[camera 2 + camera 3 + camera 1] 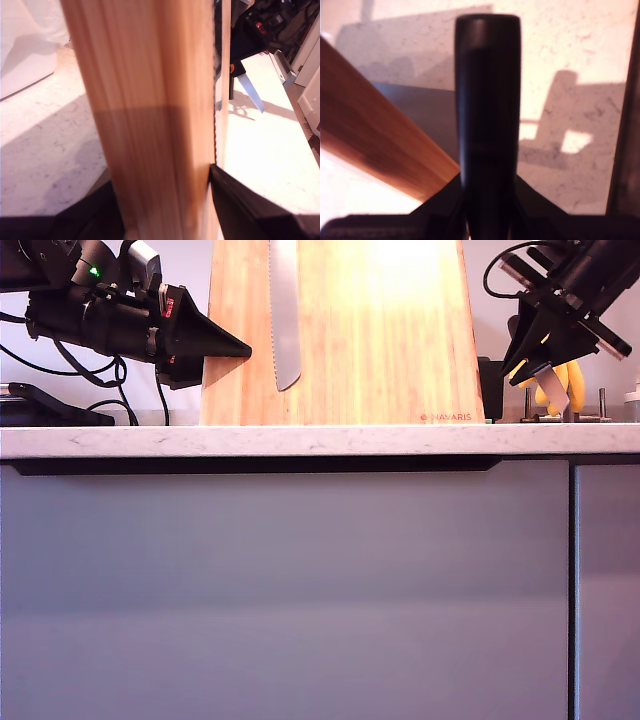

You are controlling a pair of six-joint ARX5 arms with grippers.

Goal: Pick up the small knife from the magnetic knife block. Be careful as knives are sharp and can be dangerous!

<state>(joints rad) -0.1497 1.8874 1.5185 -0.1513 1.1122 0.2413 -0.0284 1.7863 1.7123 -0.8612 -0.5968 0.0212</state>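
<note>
My second pincer [487,202] is pressed onto the dark rounded handle of the short, pointed, silvery-steel small knife [251,94]. Blade tip down, knife off the block, above the white marbled counter [300,440] at the exterior view's right. My first pincer [165,200] clamps the edge of the tall light-bamboo magnetic knife block [380,340], jaws touching wood both sides. Long serrated steel bread knife [284,320] hangs on block face. Risks, est.: handle slips in pinch, blade drops pt-first; first arm nudges block, dislodging bread knife.
</note>
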